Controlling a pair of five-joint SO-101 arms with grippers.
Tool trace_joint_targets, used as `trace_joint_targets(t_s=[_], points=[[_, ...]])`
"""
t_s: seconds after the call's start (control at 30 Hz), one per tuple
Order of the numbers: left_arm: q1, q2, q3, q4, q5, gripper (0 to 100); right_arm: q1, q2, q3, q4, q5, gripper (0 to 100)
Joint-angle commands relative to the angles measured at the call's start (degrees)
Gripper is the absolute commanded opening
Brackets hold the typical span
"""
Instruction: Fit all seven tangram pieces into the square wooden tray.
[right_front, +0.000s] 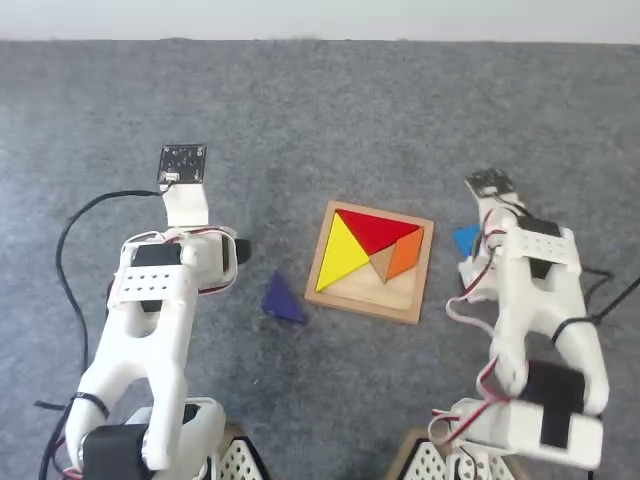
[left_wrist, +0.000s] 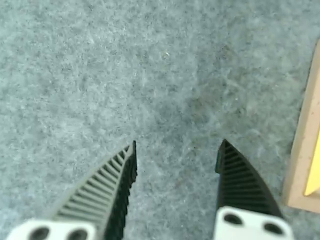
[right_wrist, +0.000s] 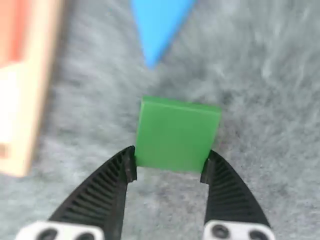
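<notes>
- We see the square wooden tray (right_front: 390, 292) lying on the grey felt-covered tabletop (right_front: 300, 110), between the two arms.
- Four pieces lie inside the tray: a large red triangle (right_front: 378, 230) along the far side, a large yellow triangle (right_front: 340, 255) touching it, an orange piece (right_front: 405, 254), and a small tan triangle (right_front: 380, 263) between them. The near part of the tray is bare wood.
- A dark blue triangle (right_front: 282, 300) lies on the felt just beside the tray, on the left arm's side.
- A light blue triangle (right_front: 466, 240) lies on the felt between the tray and the right arm.
- The right tool (right_wrist: 170, 151) is closed against a green square block (right_wrist: 176, 135), one finger on each side at the block's near corners. The block sits low over the felt, near the light blue triangle and apart from the tray's rim.
- The left tool (left_wrist: 178, 142) stands spread wide over bare felt and holds nothing, with the tray's edge off to one side.
</notes>
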Motion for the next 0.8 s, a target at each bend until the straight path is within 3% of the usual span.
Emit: trace_joint_targets(t_s=[0.0,0.17,0.33,0.53,0.77], points=[[-0.3,-1.8,-0.5,-1.2,0.5,26,-7.1,-11.4,-2.9,3.9,-3.9,10.9],[-0.4,-1.8,-0.4,-1.2,0.5,26,-22.8,-20.4,-0.6,7.4,-8.4,10.9],[-0.4,-1.8,-0.4,-1.1,0.5,26,-35.1,-18.9,0.4,4.8,-9.6,10.9],[-0.4,-1.8,-0.4,-1.1,0.5,26,-42.5,-9.3,-0.3,-2.2,-9.1,10.7],[-0.4,-1.8,-0.4,-1.1,0.5,26,-43.4,0.0,-5.8,-2.4,-15.3,10.6]])
